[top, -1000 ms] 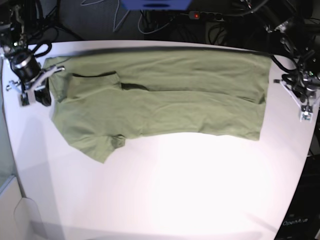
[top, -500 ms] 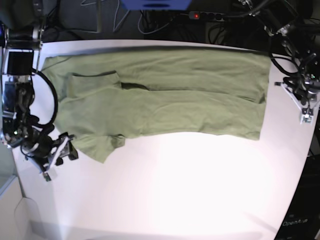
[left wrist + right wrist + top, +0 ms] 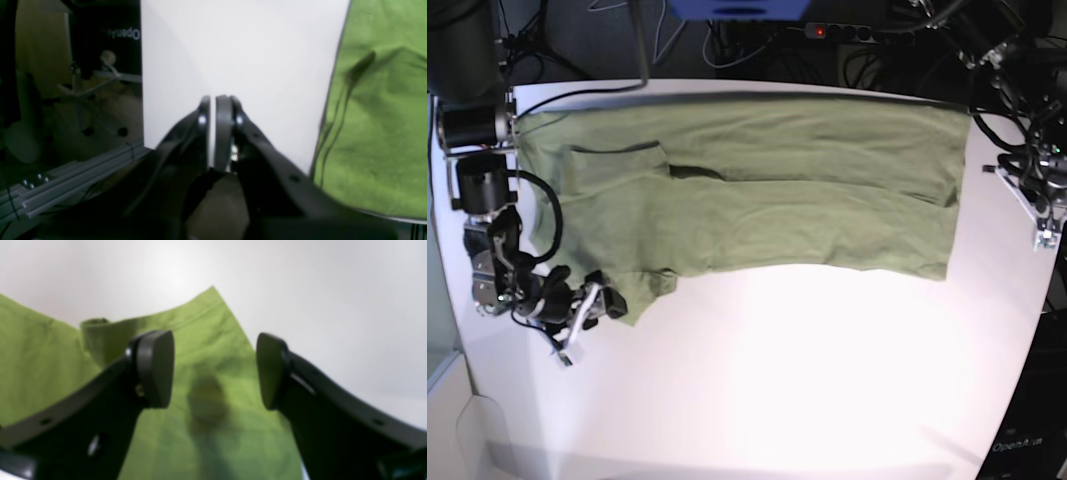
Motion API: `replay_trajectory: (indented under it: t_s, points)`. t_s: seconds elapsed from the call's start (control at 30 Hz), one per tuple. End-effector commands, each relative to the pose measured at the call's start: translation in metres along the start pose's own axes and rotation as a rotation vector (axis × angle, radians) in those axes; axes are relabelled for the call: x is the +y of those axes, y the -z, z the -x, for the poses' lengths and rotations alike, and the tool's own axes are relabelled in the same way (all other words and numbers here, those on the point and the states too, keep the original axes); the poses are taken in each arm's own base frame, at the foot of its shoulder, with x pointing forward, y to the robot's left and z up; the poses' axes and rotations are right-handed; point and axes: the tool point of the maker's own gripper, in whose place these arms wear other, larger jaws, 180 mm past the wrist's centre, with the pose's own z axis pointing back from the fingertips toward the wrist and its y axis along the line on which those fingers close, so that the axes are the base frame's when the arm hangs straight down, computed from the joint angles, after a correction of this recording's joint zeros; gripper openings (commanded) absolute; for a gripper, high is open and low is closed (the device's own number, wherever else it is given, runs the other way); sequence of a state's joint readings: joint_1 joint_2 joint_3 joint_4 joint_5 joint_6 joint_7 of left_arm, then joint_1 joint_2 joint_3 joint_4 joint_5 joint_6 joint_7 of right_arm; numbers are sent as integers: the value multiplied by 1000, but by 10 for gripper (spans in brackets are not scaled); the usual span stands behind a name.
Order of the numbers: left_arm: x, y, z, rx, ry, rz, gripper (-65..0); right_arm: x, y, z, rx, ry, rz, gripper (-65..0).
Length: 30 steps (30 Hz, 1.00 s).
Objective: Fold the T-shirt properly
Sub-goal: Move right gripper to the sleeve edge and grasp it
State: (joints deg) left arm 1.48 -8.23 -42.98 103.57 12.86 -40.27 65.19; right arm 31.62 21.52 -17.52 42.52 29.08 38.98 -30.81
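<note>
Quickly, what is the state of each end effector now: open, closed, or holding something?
Left end effector: closed, holding nothing, over bare table beside the T-shirt.
Right end effector: open, holding nothing, over the T-shirt's sleeve corner.

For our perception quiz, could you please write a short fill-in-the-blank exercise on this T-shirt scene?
1. The right tool hovers with its jaws ____ over a sleeve of the T-shirt.
2. The left tool has its jaws ____.
3. The T-shirt's colour is ____.
4. The table under the shirt is ____.

Missing words: open; shut; green; white
</note>
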Motion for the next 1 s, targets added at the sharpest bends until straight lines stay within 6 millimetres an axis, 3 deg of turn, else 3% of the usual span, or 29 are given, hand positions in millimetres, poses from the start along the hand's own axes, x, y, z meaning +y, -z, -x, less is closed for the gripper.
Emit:
replay_trajectory:
  t_s: [0.0, 0.13, 0.37, 0.43, 0.5, 0.6, 0.73, 0.97]
  points:
    - [11, -6, -10, -34, 1, -34, -624, -5, -5, -28, -65, -17, -2, -263]
    - [12, -5, -9, -30, 3, -36, -624, -12, 3, -23, -75, 24, 1, -263]
    - [11, -6, -4, -22, 7, -35, -624, -5, 16, -7, -67, 56, -16, -263]
    - [11, -6, -4, -22, 7, -35, -624, 5, 22, -5, -68, 53, -34, -268]
    - [11, -5, -5, -22, 5, -33, -624, 12, 27, 10, -43, 53, -48, -277]
    - [10, -4, -8, -26, 6, -30, -624, 15, 28, 18, -33, 56, -53, -374]
    - [11, -6, -22, -58, -8, -32, -624, 16, 29, 19, -30, 55, -54, -641]
    - [11, -4, -38, -88, -30, -22, -624, 7, 23, 19, -31, 53, -36, -640]
